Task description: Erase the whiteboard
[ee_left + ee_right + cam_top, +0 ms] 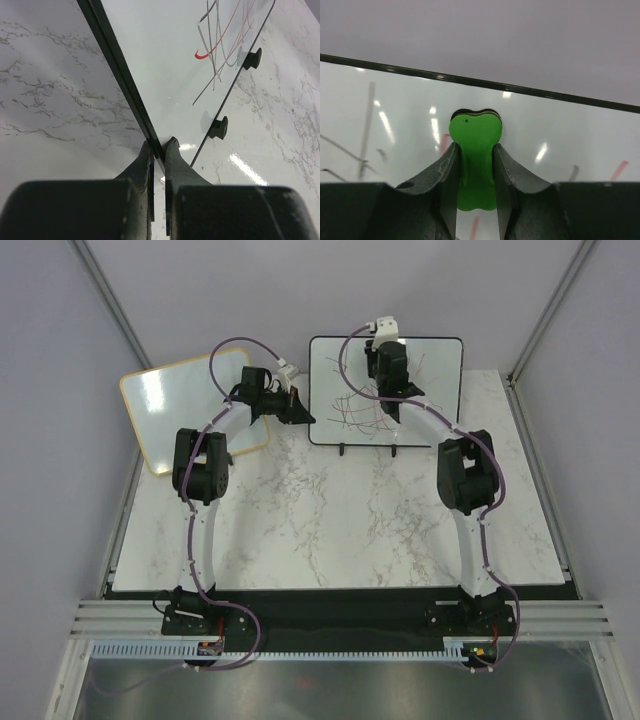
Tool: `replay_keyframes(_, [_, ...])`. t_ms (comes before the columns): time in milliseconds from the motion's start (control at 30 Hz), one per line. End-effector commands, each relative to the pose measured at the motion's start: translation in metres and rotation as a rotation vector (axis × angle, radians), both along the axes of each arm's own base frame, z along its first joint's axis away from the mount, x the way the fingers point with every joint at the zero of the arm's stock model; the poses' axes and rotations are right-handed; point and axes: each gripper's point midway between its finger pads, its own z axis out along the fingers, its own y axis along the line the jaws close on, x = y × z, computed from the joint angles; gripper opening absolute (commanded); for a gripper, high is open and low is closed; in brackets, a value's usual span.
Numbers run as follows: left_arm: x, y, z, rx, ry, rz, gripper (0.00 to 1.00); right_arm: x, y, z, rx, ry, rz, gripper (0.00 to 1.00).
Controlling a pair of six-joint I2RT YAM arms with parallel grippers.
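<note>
Your left claw (159,149) pinches the left frame of the whiteboard (440,390), bracing it upright at the far edge of the counter (340,530). Your right claw (475,150) clamps a green eraser (475,132) at its upper face. Press flat and sweep down across the scribbles (355,410).

We see the whiteboard (440,390) as a white rectangle with a thin black frame, rounded corners and two small black feet (218,127), standing on its long lower edge. Red and black scribbles (352,410) cross its left and middle parts. Its left frame edge runs between the fingers of the left gripper (159,147), which pinch it, and the board stretches away to that gripper's right. Its upper face lies straight ahead of the right gripper (475,150) and the green eraser (475,135) it clamps, with the top frame just above.
</note>
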Motion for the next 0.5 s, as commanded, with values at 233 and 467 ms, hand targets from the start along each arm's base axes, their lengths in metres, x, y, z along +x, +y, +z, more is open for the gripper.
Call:
replay_keyframes(233, [0.041,0.023,0.027,0.154,-0.323,0.059,0.02,-0.001,0.145,-0.009,0.034,-0.018,0.263,0.00])
replay_keyframes(467, [0.041,0.024,0.029,0.157,-0.325,0.060,0.02,0.022,0.078,-0.001,0.005,-0.039,0.029,0.00])
